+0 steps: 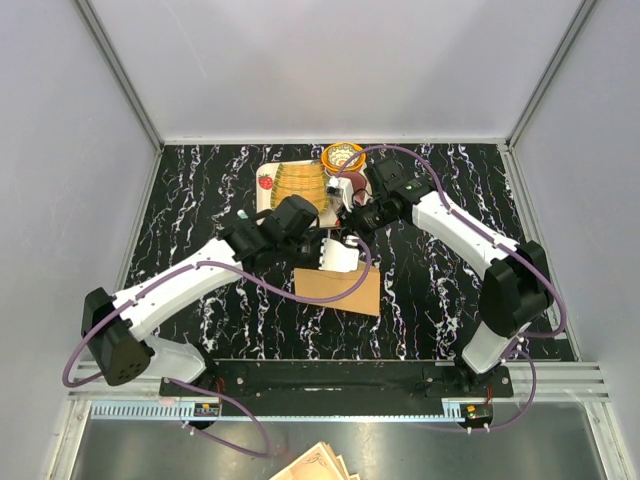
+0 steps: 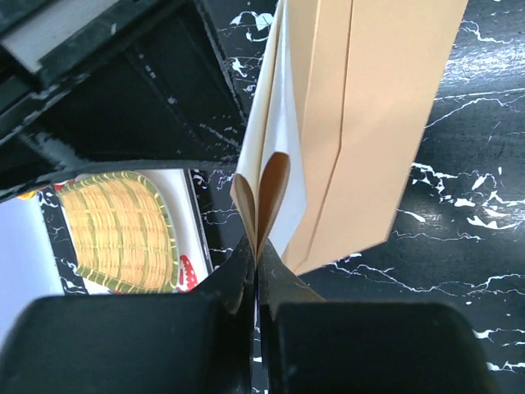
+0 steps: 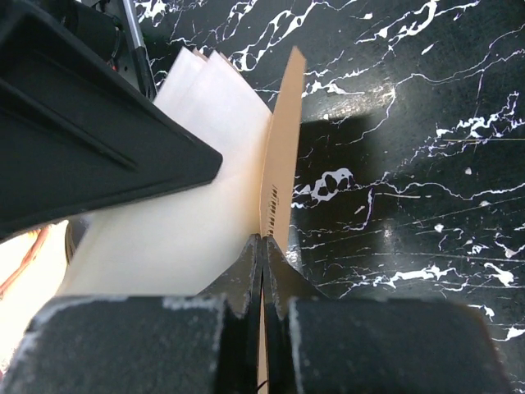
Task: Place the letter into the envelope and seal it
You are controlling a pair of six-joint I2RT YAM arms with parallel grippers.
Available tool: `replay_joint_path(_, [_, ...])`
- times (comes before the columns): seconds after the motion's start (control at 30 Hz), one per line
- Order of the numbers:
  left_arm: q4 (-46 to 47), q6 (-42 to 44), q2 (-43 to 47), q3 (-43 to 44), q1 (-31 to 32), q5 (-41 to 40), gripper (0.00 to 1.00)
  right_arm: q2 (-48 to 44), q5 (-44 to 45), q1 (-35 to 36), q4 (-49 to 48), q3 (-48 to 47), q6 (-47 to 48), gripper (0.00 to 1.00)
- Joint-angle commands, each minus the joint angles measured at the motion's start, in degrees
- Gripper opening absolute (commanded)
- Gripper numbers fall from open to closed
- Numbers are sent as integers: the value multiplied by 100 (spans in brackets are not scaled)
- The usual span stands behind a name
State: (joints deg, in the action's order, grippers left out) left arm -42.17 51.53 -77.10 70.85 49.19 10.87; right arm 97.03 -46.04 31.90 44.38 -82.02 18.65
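Closest in, the left fingers (image 2: 253,275) are pressed tight together, pinching the folded end of the letter (image 2: 287,139), which loops open right above them. Same deal with the right fingers (image 3: 262,263): clamped shut on an upright tan edge of the envelope (image 3: 283,164), pale letter just beside it. From above, the envelope lies mid-way across the desk (image 1: 450,280), letter held at its far edge, near a tray (image 1: 263,185) with a woven mat (image 1: 298,183).
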Motion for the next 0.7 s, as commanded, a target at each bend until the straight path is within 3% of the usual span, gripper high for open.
replay_joint_path(0.0, [280,-143,-60,70,117,-69,0,-264,-309,27,-290,46,-248,0])
replay_joint_path(0.67, [245,-29,-121,-686,328,12,0,-352,-643,27,-360,230,-354,0])
